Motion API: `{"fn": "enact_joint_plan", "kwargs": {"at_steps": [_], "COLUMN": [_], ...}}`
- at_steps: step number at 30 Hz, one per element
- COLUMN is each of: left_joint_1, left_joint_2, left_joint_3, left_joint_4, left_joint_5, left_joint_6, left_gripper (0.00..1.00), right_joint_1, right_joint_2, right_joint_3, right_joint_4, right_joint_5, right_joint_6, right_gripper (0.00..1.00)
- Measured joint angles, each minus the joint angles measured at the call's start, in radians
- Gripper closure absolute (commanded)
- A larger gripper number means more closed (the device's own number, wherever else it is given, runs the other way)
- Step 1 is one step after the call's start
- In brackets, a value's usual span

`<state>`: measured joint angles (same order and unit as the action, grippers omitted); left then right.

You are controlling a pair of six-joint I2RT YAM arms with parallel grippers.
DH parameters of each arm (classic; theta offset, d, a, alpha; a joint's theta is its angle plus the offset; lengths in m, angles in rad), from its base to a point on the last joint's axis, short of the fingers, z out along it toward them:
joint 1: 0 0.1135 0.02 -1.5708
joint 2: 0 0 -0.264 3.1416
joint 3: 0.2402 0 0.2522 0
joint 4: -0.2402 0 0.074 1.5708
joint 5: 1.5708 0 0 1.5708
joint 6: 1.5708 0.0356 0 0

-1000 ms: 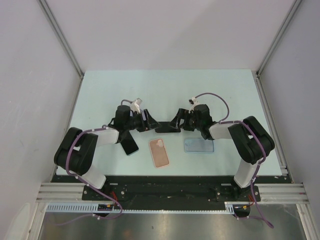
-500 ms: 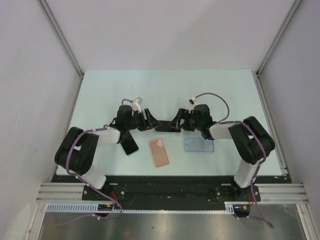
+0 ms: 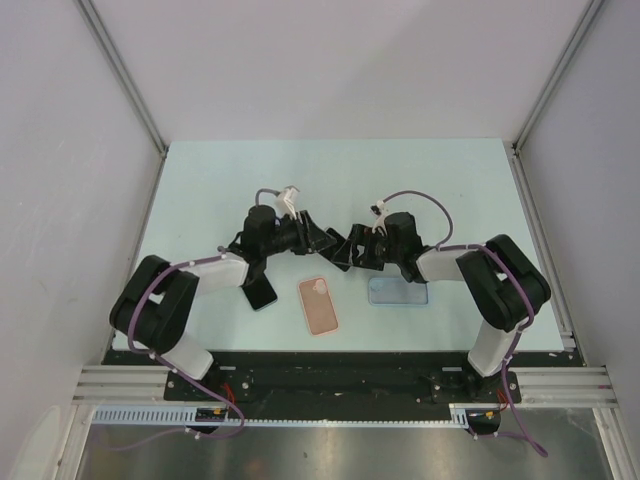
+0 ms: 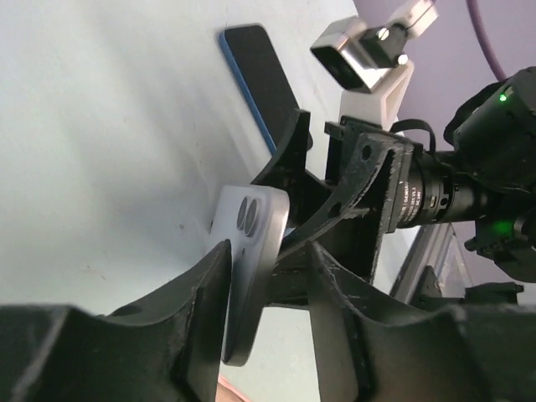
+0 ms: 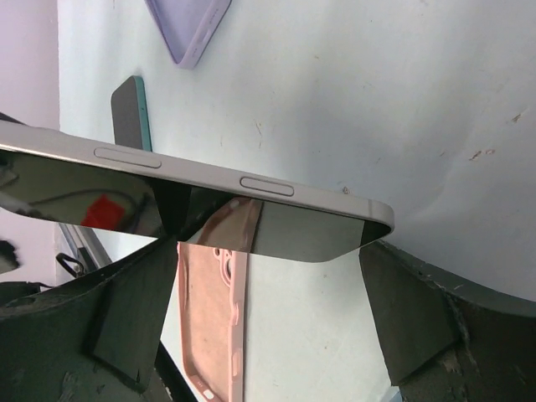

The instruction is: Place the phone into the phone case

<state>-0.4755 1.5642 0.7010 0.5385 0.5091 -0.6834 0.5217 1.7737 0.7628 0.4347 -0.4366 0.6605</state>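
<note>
A: Phone [image 5: 201, 172], whereabouts?
B: Aloft over mid-tabletop [image 3: 330, 180], between the two arms, touching no surface. Edge-on from the right wrist, side buttons showing, glass mirroring the rig.
A: Grip?
B: Right tool [image 3: 360, 250] spread wide, open by the phone. Left tool [image 4: 268, 251] roughly half spread, straddling the phone; close against one face, sliver of gap on the other. Not a hold yet, by the look of it.
A: Step in hand, then?
B: Handover or re-grip, most likely. Seat the left fingers [image 4: 193, 310] flat on both faces before moving anything on the right. Keep pads off the twin lenses [image 4: 245, 215], just past the fingertips. Glass and metal, probably slick: grip square, never at a corner.
A: Case?
B: Pink case [image 3: 320, 305] flat on the tabletop, near, on the base side of the phone; open side up, apparently empty. Clear blue case [image 3: 398, 291] beside it under the right arm; intended one not determinable. Dark slab [image 3: 262, 293] by the left arm, apart from both.
A: Cautions for the drop-in?
B: Match lens end to lens cutout first. Enter one short edge at a tilt, then press down along the length. Pin the case, or expect sliding on the smooth top. Lower slowly; release only once seated at all four corners.
</note>
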Motion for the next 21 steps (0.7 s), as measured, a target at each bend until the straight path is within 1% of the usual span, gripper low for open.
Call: {"fn": "enact_joint_plan", "kwargs": {"at_steps": [1, 2, 4, 5, 7, 17, 21], "left_joint_1": [-0.002, -0.003, -0.006, -0.006, -0.004, -0.005, -0.011], "left_joint_2": [0.011, 0.021, 0.044, 0.054, 0.068, 0.082, 0.076], "left_joint_3": [0.000, 0.000, 0.000, 0.000, 0.000, 0.000, 0.007], "left_joint_4": [0.003, 0.005, 0.004, 0.004, 0.000, 0.005, -0.029], "left_joint_5": [-0.009, -0.011, -0.028, -0.037, -0.061, -0.063, -0.065], "left_joint_6": [0.000, -0.006, -0.006, -0.005, 0.008, 0.008, 0.024], "left_gripper": [0.62, 0.70, 0.81, 0.92, 1.00, 1.00, 1.00], "right_joint_1": [0.001, 0.002, 0.001, 0.001, -0.002, -0.011, -0.010], "right_joint_2": [0.000, 0.000, -0.001, -0.002, -0.011, -0.028, -0.053], "right_joint_3": [0.000, 0.000, -0.001, -0.003, -0.009, -0.019, -0.029], "right_joint_4": [-0.003, -0.005, -0.006, -0.008, -0.014, -0.029, -0.064], "right_joint_5": [-0.007, -0.011, -0.017, -0.018, -0.016, -0.017, -0.016], "right_joint_6": [0.000, 0.001, 0.001, 0.001, 0.001, 0.000, -0.006], "right_gripper": [0.05, 0.05, 0.05, 0.06, 0.06, 0.05, 0.05]}}
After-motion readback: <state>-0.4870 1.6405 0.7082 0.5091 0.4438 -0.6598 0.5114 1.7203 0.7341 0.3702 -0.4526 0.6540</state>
